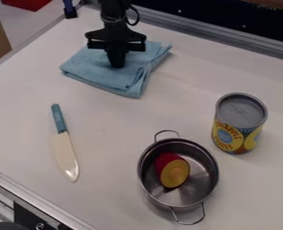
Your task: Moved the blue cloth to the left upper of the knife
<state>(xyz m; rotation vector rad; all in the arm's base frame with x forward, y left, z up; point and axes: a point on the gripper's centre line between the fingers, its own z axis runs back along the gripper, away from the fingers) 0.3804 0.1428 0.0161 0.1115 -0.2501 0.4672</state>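
1. Cloth point(92, 68), blue and folded, lies on a pale tabletop point(113, 143) beyond the handle end of the knife point(59, 121), well apart from it, in the camera view.
2. The black gripper point(116, 64) hangs down over the middle of the cloth, apparently at its surface. Whether it grips the fabric or merely rests there, one cannot tell.
3. Partly met, by all appearances: the "upper" half of the order. The cloth sits farther up the view than the knife, but most of it spreads to the right, with only its left corner roughly above the handle.
4. Remaining, in all likelihood: a shift leftward to bring the cloth to the knife's upper left, then a release and a lift clear.
5. Outside the task: a metal pot point(202, 164) holding a red-and-yellow object point(175, 173), and an upright can point(230, 137) nearby, neither apparently in the way of that leftward shift.
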